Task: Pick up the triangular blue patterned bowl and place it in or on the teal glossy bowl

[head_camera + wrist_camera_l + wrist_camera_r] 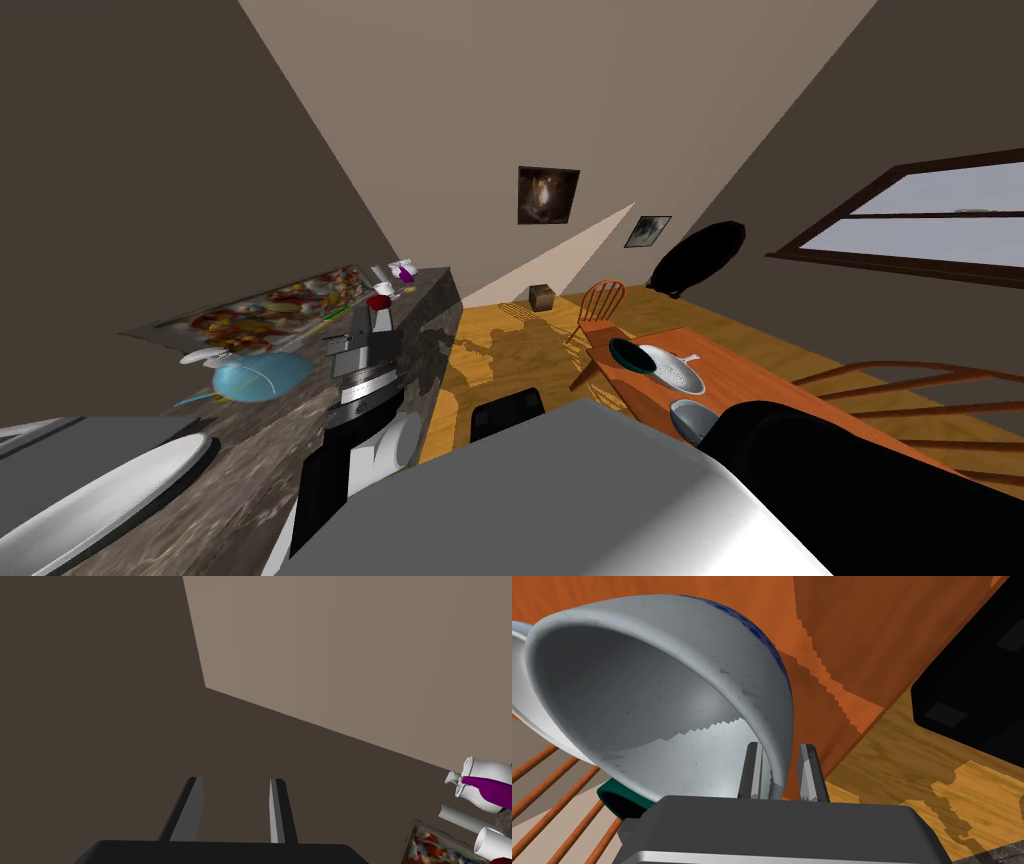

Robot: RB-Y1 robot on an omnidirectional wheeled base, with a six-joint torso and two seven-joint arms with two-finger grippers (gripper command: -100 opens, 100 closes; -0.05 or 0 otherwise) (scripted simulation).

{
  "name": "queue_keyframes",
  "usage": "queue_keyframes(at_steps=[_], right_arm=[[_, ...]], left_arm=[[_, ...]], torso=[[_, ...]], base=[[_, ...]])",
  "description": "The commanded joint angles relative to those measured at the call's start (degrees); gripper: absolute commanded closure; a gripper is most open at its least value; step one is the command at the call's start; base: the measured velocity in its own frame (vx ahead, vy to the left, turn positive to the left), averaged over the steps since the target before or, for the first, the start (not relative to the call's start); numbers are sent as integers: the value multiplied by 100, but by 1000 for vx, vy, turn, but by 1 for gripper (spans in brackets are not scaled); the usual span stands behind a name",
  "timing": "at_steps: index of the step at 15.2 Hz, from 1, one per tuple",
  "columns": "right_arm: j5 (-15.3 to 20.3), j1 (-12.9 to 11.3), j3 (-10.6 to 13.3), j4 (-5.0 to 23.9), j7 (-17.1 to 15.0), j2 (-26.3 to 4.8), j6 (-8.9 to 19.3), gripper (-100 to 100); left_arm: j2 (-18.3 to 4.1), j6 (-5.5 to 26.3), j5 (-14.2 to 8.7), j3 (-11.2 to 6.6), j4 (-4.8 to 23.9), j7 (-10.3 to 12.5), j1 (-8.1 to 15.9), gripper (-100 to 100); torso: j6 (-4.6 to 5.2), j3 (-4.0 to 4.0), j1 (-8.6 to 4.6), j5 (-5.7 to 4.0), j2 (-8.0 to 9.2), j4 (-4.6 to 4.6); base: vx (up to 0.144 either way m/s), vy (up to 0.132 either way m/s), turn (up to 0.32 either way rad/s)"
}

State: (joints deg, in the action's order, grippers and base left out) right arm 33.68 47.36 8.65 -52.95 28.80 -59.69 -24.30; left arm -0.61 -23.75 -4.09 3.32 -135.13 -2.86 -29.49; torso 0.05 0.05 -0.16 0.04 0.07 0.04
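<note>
On your far left, a large pale dish (pixel 95 500) is cut off by the frame edge, so you cannot tell what it is. Next to it on the marble counter (pixel 425 330) sits a light blue bowl (pixel 262 376). Behind that lies a flat print (pixel 270 305) in reds and oranges, its motif too smeared to read. Your left claw (pixel 235 782) hangs above this counter with its fingers spread wide and nothing between them. Off to its side stands a white jug (pixel 482 768) with a purple piece (pixel 490 788) across it, cut off by the frame edge.

Toward the middle, a chair (pixel 603 300) stands at the far end of the orange counter (pixel 770 385). On that counter you see the teal bowl (pixel 625 352) and, just beside it, a white dish (pixel 675 372).

To the right, your right claw (pixel 782 747) is open around the rim of the patterned bowl (pixel 662 691), one finger inside and one outside. The bowl is tilted, with its grey inside facing the wrist camera, and only a sliver of blue pattern shows along its outer wall. From the head, your dark forearm hides part of it at the near end of the orange counter. From the wrist, only a small arc of the teal bowl shows under the patterned bowl's lower edge. You cannot tell whether the two touch.
</note>
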Motion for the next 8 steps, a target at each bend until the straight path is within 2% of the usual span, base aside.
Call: queue_keyframes(at_steps=[1, 3, 4, 8], right_arm=[[-36, 171, -79, -95, -53, -190, -91, 100], [-38, 194, -80, -152, -40, -163, -39, 100], [-79, 308, -183, -229, -113, -380, -142, 100], [-143, 441, -335, -313, -211, -683, -301, 100]], left_arm=[[0, 0, 0, 0, 0, 0, 0, 0], [0, 0, 0, 0, 0, 0, -1, 0], [0, 0, 0, 0, 0, 0, 0, 0], [0, 0, 0, 0, 0, 0, -1, 0]], torso=[[0, 0, 0, 0, 0, 0], [9, -6, 26, 13, -8, -4], [5, -5, 29, 11, -8, -3], [-7, -18, 24, 27, -32, -5]], base=[[28, 28, -105], [33, 48, -105], [32, 19, -52], [62, 9, -35]])
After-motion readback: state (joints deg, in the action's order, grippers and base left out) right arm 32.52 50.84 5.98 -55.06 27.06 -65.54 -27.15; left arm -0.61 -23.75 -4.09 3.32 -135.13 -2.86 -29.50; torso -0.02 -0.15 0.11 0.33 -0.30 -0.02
